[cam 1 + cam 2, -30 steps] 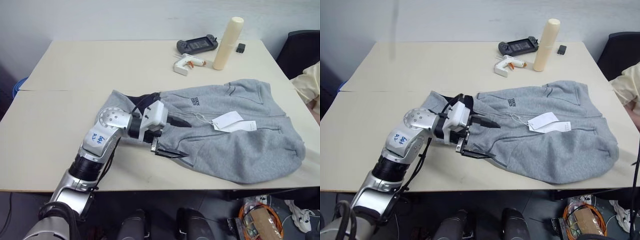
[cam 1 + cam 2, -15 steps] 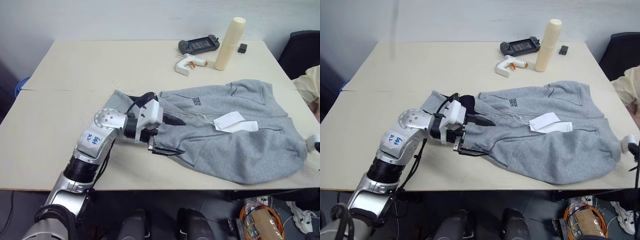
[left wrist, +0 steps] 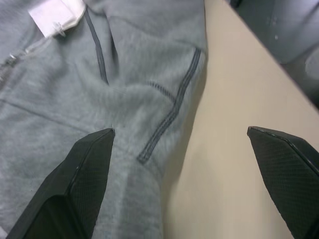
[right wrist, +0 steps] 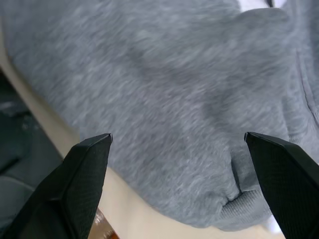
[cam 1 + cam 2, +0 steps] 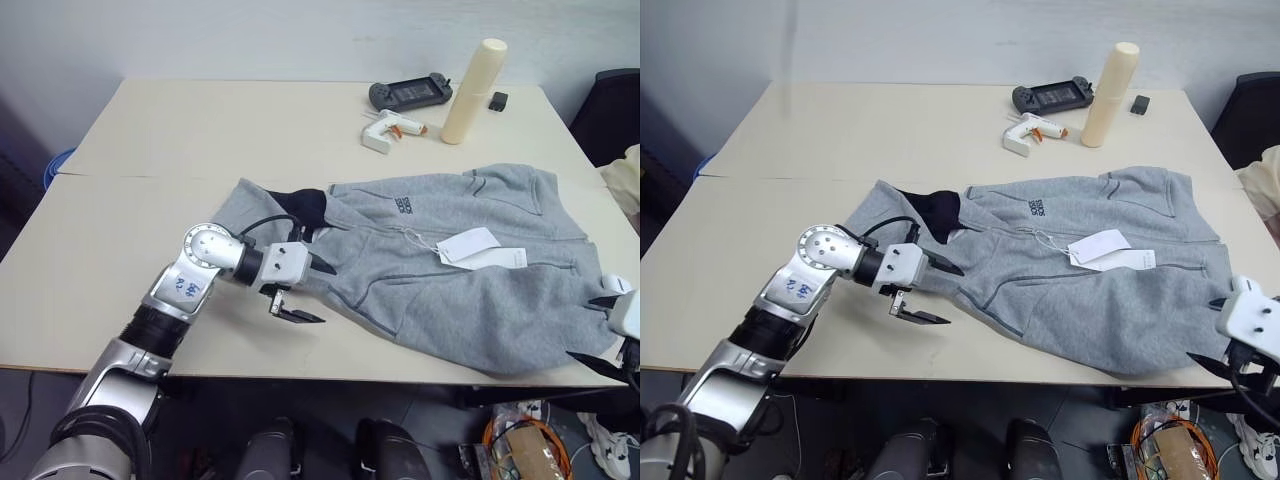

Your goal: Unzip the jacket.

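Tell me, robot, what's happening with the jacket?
Left gripper open at jacket edge. Right gripper open by its hem. Jacket zipped, flat. Paper tags over zipper.

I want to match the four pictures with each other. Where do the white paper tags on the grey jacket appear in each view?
Left eye view: the white paper tags lie on the jacket, right of centre.
Right eye view: same place, slightly further left.
Left wrist view: one tag corner at the top left.
Right wrist view: a white patch at the top edge, perhaps the tags.
Shared landmark: the jacket's grey fabric.
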Tool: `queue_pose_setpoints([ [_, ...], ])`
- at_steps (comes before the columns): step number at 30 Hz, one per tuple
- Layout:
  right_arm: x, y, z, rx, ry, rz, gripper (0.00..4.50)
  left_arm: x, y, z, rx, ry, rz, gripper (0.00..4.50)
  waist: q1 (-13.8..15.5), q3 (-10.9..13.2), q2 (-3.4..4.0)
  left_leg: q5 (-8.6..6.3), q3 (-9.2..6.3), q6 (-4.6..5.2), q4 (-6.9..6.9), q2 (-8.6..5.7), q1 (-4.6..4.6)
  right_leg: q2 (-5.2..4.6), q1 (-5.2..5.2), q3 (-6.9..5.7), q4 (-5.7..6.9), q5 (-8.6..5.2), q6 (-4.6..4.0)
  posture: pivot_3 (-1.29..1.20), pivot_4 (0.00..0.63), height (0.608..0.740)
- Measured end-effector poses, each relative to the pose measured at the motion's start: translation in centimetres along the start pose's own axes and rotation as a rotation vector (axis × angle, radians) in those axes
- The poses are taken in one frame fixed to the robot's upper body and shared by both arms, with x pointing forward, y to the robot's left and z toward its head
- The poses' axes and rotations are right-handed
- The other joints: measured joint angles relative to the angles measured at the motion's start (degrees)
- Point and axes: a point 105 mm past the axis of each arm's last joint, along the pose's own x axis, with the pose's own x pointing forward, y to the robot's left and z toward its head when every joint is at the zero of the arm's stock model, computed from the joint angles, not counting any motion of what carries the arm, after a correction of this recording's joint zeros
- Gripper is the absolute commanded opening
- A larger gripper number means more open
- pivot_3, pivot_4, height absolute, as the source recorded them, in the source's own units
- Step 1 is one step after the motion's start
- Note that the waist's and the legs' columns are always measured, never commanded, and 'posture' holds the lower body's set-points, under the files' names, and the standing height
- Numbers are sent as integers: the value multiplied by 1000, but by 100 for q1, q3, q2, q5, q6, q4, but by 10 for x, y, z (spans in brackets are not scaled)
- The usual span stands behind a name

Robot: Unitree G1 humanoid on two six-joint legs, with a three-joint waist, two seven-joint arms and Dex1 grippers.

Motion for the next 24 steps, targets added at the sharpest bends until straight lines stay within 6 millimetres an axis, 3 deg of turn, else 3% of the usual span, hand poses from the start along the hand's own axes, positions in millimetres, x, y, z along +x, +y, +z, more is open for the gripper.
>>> queue_pose_setpoints([
  [4, 11, 8, -8, -86, 27, 65, 4464, 9, 12, 1, 64, 8, -7, 4500, -35, 1, -2, 1, 3, 0, 4, 1, 0, 3, -1, -3, 3, 0, 0, 0, 150, 740],
  [7, 13, 2, -13, -136, 51, 59, 4464, 16, 16, 5, 77, -14, -13, 4500, -44, 3, -4, 1, 5, 0, 8, 2, -1, 4, -2, -10, 6, 0, 0, 0, 150, 740],
  [14, 16, 6, -33, -202, 128, 92, 4464, 15, 17, 4, 96, -10, -18, 4500, -48, 3, -5, 1, 6, 1, 13, 2, 1, 3, -1, -11, 8, 0, 0, 0, 150, 740],
  [20, 34, -9, -17, -227, 68, 38, 4464, 14, 15, -6, 72, 9, -26, 4500, -57, 3, -5, 1, 2, 0, 20, 7, 1, -1, -1, -6, 12, 0, 0, 0, 150, 740],
  [24, 42, -10, -13, -219, 55, 39, 3136, 14, 12, -11, 47, 13, -50, 3245, -34, 3, -5, 1, 0, 1, 24, 4, -5, 2, -1, -11, 11, 0, 0, 0, 150, 740],
])
